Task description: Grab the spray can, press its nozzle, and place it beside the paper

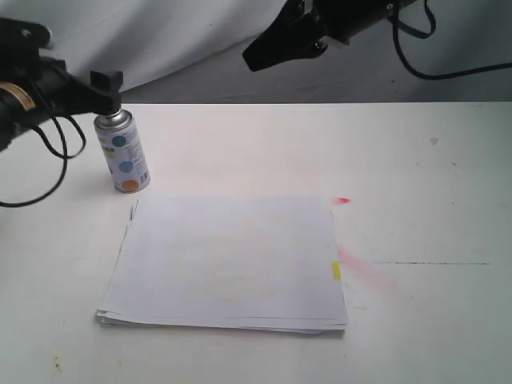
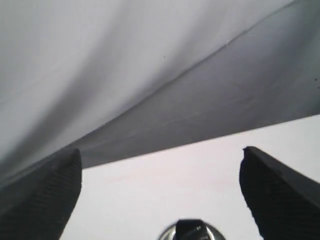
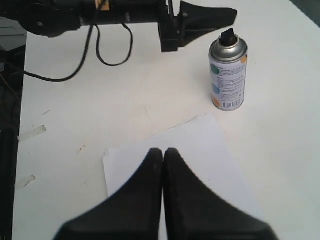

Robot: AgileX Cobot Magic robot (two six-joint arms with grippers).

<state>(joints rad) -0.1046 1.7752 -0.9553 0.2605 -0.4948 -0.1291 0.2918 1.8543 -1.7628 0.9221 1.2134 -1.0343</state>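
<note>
The spray can (image 1: 122, 152) stood upright toward the far-left corner of the bench (image 1: 416, 152), just beside the paper (image 1: 228, 256). The left claw (image 2: 160, 152) hung spread above its nozzle (image 2: 191, 230); the right claw (image 3: 163, 152) was pressed together. Rigid, smooth and probably light, the can looked best gripped mid-label.

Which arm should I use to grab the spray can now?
Left. The left gripper is open right at the spray can, the nozzle showing between its fingers. The right gripper is shut, raised and much farther off.
</note>
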